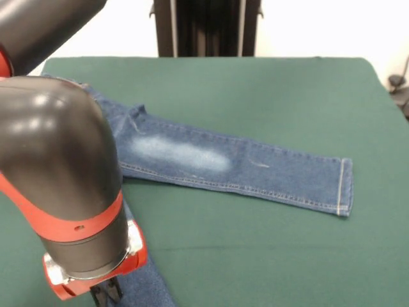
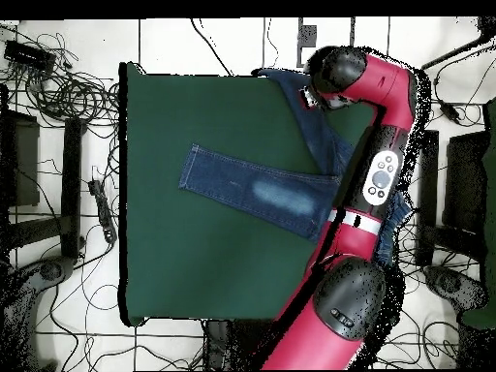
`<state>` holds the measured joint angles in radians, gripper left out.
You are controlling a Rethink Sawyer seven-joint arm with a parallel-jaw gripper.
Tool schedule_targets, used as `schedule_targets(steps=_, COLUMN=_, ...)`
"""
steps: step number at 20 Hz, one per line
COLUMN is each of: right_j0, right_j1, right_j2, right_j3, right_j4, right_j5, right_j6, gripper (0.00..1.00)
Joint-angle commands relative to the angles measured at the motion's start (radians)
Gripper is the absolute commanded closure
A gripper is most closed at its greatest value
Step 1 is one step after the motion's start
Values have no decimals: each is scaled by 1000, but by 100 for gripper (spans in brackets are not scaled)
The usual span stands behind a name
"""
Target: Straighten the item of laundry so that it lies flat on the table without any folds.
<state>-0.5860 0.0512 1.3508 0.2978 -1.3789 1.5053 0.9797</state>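
No writing is readable anywhere. Blue denim jeans point(image 1: 236, 165) with tan stitching lie on the dark green cloth table point(image 1: 287, 256). One leg stretches flat toward the right, a pale faded patch on its thigh. The other leg runs near, beneath my gripper point(image 1: 106, 294), which is cut off; I cannot tell my jaws' state.

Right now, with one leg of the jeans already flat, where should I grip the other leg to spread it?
Probably its cuff end. That leg of the jeans runs toward the table edge under the pincer, with the cuff out of sight. Come straight down from above near the end and pull outward, away from the flat leg.
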Motion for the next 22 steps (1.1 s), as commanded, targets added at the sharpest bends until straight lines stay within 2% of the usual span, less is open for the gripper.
schedule_targets(steps=1, right_j0=74, right_j1=41, right_j2=-208, right_j3=179, right_j4=53, right_j5=-65, right_j6=209, gripper=100)
schedule_targets(steps=10, right_j0=121, right_j1=26, right_j2=-259, right_j3=124, right_j4=119, right_j5=-18, right_j6=251, gripper=100)
schedule_targets(steps=22, right_j0=161, right_j1=31, right_j2=-243, right_j3=42, right_j4=110, right_j5=20, right_j6=206, gripper=100)
